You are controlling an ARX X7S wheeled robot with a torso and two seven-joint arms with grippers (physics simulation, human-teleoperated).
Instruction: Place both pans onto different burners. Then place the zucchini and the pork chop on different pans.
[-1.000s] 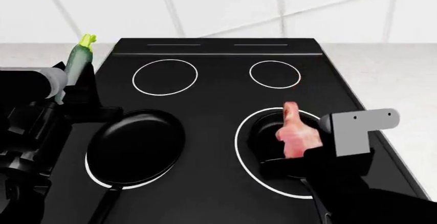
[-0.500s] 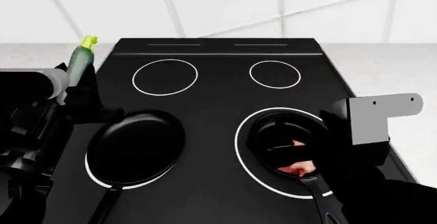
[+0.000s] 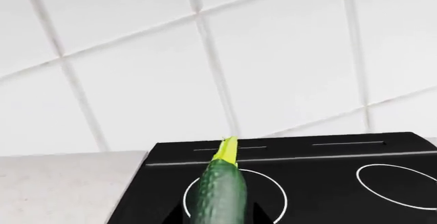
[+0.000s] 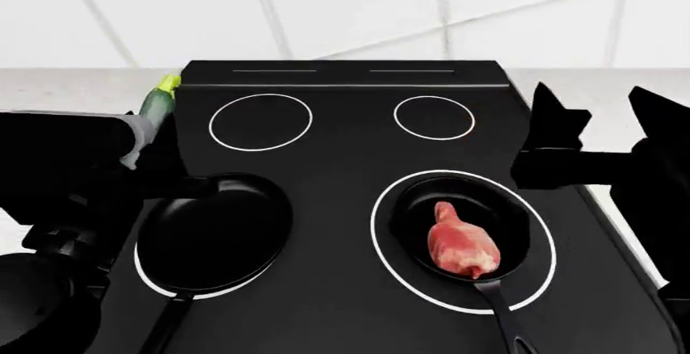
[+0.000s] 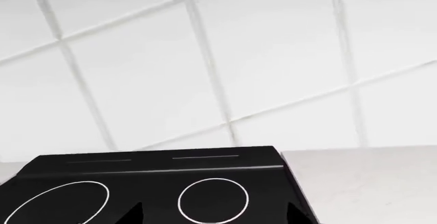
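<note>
White tiles back the cooktop (image 4: 345, 144); left claw (image 4: 151, 156), clamped on the zucchini (image 4: 151, 124), should lower over the empty pan (image 4: 216, 233) before releasing; right claw (image 4: 599, 120) spread empty.

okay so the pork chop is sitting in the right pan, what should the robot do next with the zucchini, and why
Probably carry the left tool with the zucchini toward the shallow pan and lower it there. The pork chop already lies in the deeper pan, the right tool is open and clear, and the shallow pan looks empty, so only the zucchini remains.
</note>
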